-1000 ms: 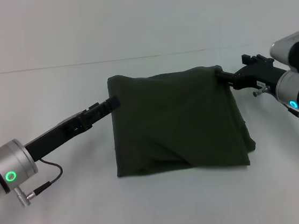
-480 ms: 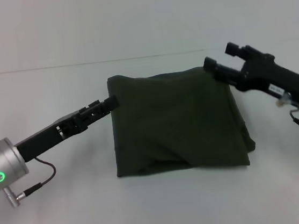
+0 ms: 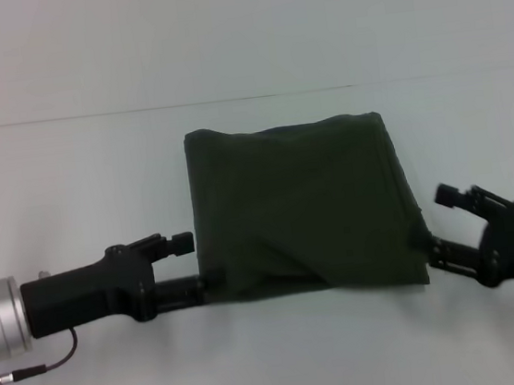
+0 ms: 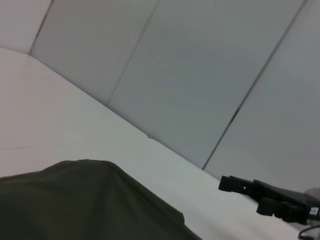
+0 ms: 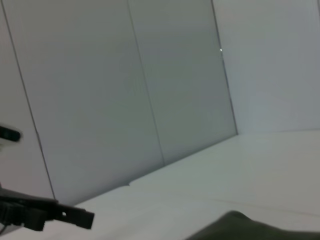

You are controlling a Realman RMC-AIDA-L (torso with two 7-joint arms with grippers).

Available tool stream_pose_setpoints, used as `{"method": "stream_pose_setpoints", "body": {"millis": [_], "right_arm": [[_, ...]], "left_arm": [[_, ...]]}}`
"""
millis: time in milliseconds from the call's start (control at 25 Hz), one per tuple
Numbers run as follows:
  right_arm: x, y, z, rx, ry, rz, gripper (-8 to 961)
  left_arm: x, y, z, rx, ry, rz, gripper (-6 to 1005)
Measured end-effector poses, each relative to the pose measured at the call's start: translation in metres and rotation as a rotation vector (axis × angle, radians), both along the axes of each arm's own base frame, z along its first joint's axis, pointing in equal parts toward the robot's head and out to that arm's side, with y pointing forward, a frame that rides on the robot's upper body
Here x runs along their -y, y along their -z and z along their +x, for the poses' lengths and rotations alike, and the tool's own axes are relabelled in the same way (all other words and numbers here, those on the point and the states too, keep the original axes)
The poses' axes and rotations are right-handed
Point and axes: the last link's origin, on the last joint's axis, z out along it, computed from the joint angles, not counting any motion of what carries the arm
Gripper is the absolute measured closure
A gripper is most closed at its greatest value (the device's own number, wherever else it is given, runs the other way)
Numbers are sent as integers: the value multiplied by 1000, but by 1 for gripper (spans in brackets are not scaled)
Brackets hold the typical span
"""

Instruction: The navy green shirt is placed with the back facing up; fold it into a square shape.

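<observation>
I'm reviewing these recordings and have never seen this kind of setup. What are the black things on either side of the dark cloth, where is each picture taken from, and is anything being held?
The machine is a robot with two arms, each ending in a black gripper. The wide picture comes from a camera on its head, looking down at a white table. On it lies the navy green shirt, already folded into a rough square with some creases. The left gripper sits low at the shirt's near left corner, and the right gripper at its near right corner. Whether either actually pinches cloth cannot be told from here.

The other two pictures come from cameras on the wrists. The left wrist view shows a hump of shirt and the right gripper farther off; the right wrist view shows a sliver of shirt and the left gripper, before grey wall panels.
</observation>
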Motion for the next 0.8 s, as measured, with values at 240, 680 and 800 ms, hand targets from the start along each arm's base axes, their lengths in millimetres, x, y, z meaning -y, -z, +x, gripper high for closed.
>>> {"method": "stream_pose_setpoints", "body": {"millis": [240,680,800], "right_arm": [[32,-4,23,23,33,0,66],[38,3,30,120,-1,12,66],[34,7,29,141,-1,1,66]], "left_arm": [[15,8,-13,-70,101,78,83],[28,18,-29,-139,99,101,84],[31,21,-29,-140,98,92,84]]}}
